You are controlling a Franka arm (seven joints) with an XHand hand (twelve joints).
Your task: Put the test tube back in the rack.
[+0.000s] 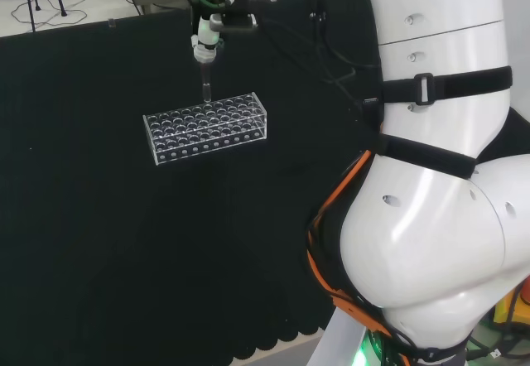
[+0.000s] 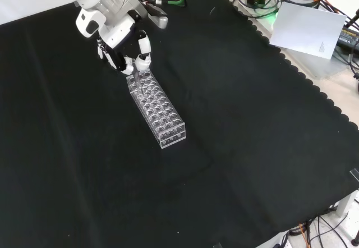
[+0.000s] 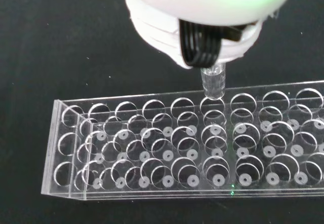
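A clear plastic rack point(image 1: 206, 127) with several rows of round holes stands on the black cloth point(image 1: 99, 242). The hand point(image 1: 206, 41) hangs just above the rack's far edge, its fingers pinched on a clear test tube point(image 1: 205, 85) that points down. In the front view the hand point(image 2: 124, 50) is at the rack's point(image 2: 159, 108) upper end. In the wrist view the test tube's point(image 3: 213, 82) lower end sits at the mouth of a hole in the rack's point(image 3: 152, 148) outer row; the holes look empty.
The arm's big white links point(image 1: 439, 175) stand at the head view's right. The cloth's scalloped edge point(image 2: 291, 63) runs along the front view's right, with cables, a paper sheet point(image 2: 311, 29) and gear beyond it.
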